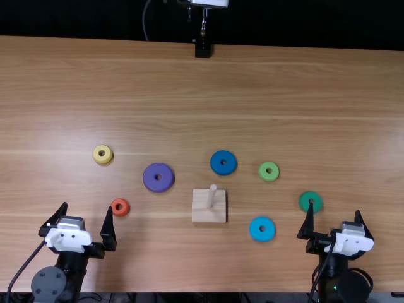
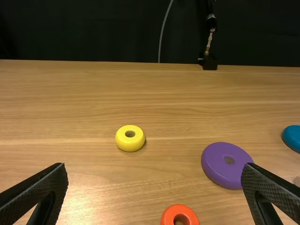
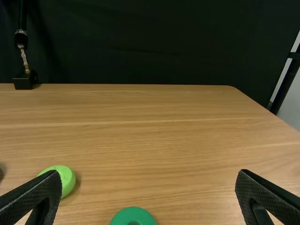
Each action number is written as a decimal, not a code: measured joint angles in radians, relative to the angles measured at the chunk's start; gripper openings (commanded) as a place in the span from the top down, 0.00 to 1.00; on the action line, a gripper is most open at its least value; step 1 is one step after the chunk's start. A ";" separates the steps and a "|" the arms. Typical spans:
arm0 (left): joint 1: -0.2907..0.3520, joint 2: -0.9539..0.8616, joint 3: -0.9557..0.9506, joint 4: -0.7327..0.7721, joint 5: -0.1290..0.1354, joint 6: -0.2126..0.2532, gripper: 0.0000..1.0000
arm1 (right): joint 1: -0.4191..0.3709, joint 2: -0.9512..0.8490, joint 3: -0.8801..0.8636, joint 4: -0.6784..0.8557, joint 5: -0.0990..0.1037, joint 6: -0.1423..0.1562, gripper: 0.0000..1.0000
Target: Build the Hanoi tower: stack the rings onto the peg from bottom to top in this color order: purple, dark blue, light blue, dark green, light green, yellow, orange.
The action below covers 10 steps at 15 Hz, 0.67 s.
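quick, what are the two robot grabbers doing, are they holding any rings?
Left gripper: open, holding nothing.
Right gripper: open, holding nothing.

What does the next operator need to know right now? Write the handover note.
Hands: left and right both open, holding nothing.
Left side: orange ring by the left hand, yellow beyond it, purple between them and the peg.
Right side: dark blue just beyond the peg's base, light blue right of the base, light green beyond light blue, dark green by the right hand.
Done: no rings stacked.
Left: all seven, purple first, then dark blue, light blue, dark green, light green, yellow, orange.
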 measured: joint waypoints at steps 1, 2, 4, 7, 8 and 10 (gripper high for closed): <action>0.000 0.000 0.000 0.000 0.000 0.000 0.00 | 0.000 0.000 0.000 0.000 0.000 0.000 0.00; 0.000 0.000 0.000 -0.001 -0.003 0.000 0.00 | 0.000 0.000 0.000 0.000 0.000 0.000 0.00; 0.000 0.000 0.000 -0.001 -0.003 0.000 0.00 | 0.000 0.000 0.000 0.000 0.000 0.000 0.00; 0.000 0.000 0.004 -0.005 -0.003 0.000 0.00 | 0.000 0.000 0.000 0.000 0.000 0.000 0.00; 0.000 0.002 0.020 -0.024 -0.003 0.000 0.00 | 0.000 0.000 0.000 0.000 0.000 0.000 0.00; 0.000 0.069 0.119 -0.026 -0.003 0.000 0.00 | 0.000 0.000 0.000 0.000 0.000 -0.001 0.00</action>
